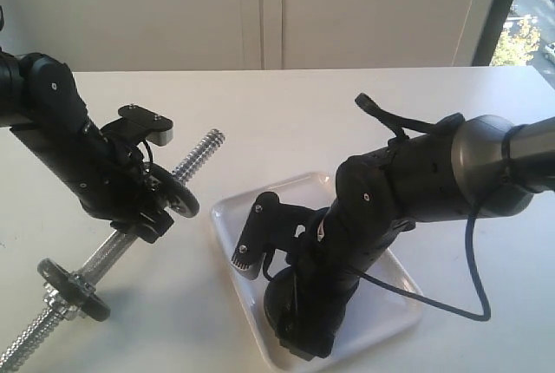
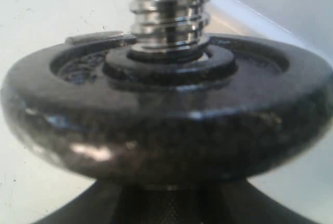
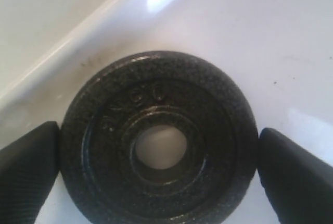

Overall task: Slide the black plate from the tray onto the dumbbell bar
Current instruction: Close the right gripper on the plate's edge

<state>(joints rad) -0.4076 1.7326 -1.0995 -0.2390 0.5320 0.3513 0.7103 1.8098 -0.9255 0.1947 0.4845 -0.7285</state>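
Observation:
The black plate [image 3: 104, 130] lies flat on the white tray [image 3: 270, 52], centre hole up. My right gripper [image 3: 158, 174] straddles it, one finger [image 3: 28, 174] against each side of its rim. In the exterior view that gripper [image 1: 295, 325] points down into the tray [image 1: 227, 217] and hides the plate. My left gripper [image 1: 146, 217] is shut on the chrome dumbbell bar [image 1: 104, 256], holding it slanted above the table. The bar's threaded end [image 2: 169, 10] sticks out past a worn grey disc [image 2: 166, 120] right at the jaws.
Two dull discs ride the bar, one at my left gripper [image 1: 180, 195] and one lower down [image 1: 74, 291]. The bar's free threaded tip [image 1: 210, 140] points toward the far side of the table. A black cable [image 1: 473, 260] loops off the right arm above the white table [image 1: 286, 121].

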